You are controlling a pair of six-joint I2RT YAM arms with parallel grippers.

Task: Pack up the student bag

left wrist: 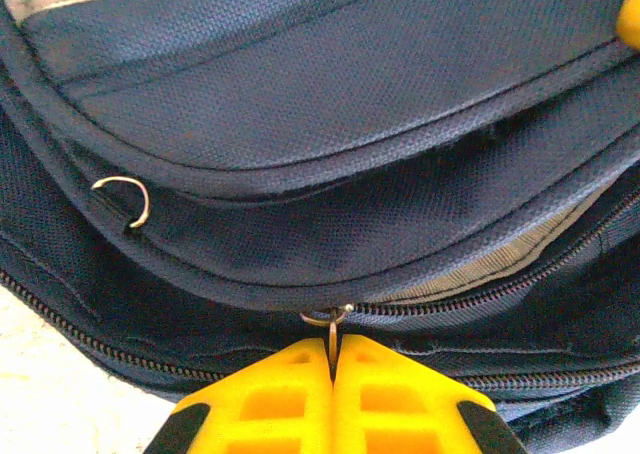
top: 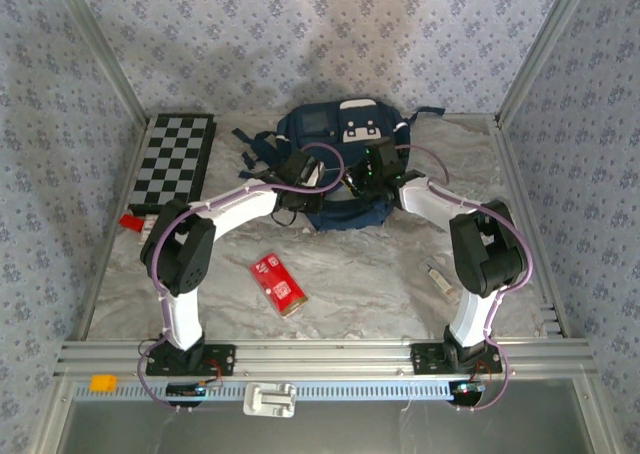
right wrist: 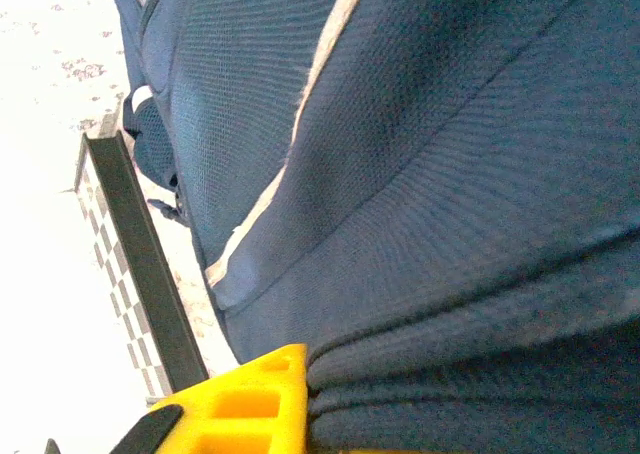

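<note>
Student bag, a large navy blue fabric backpack with white patches, is what both arms reach for.

Nearest to the arm bases a flat red cardboard box lies on the grey marbled surface, with a small pale item to its right, too small for me to name. Further out on the left are a small red object and a folded black-and-white chessboard. The bag lies at the far middle of the surface, right of the chessboard.

The left gripper has its yellow jaws pressed together on a thin metal zip-pull ring. Right of this ring the zipper gapes a little and pale lining shows. The right gripper has its jaws closed too. The cloth bunches in wrinkles against the yellow finger, so I judge they pinch a fold of the bag.

The step in hand, I think, is opening the compartment. I would pull the ring along the line of the zipper, not upward, and slowly, because the thin ring can slip out. The right arm should hold its fold taut the opposite way, so that the soft bag does not slide or crumple. Only with a wide mouth can the loose things go in.
</note>
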